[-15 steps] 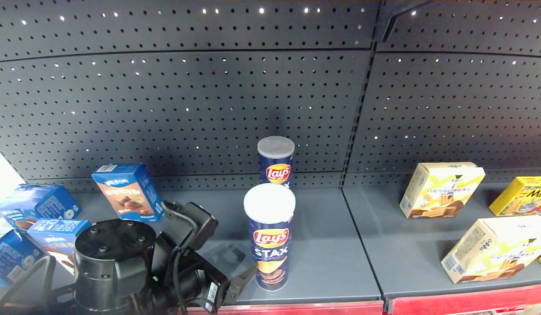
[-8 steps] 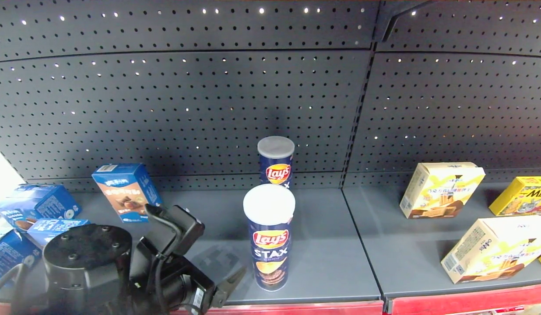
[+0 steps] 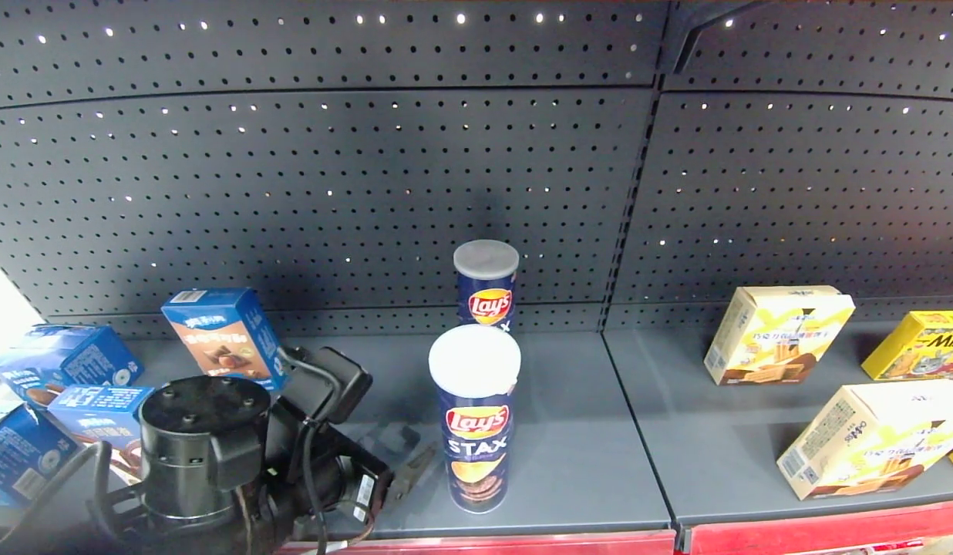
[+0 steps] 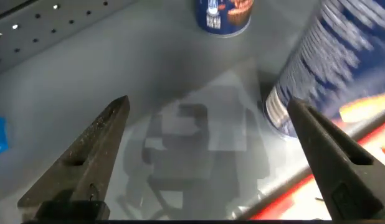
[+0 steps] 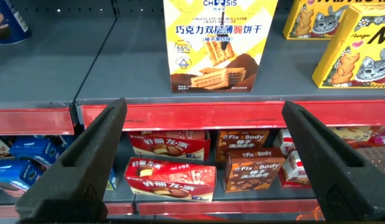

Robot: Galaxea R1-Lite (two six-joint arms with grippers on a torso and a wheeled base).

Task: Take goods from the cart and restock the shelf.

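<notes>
Chip cans (image 3: 474, 432), two, stand upright on the shelf (image 3: 569, 455), four blue boxes (image 3: 226, 339) to their left; left gripper (image 4: 208, 106) and right gripper (image 5: 205, 106) both spread, empty.

We look at a dark grey perforated back panel (image 3: 330, 177) rising behind the shelf (image 3: 569, 432); small points of light shine through some of its holes. A vertical upright (image 3: 634, 200) splits the panel into two bays. A red rail (image 3: 816, 528) runs along the shelf's front edge. A dark bracket (image 3: 700, 29) slants at the top right, and a bright white patch (image 3: 0, 308) shows at the far left.
</notes>
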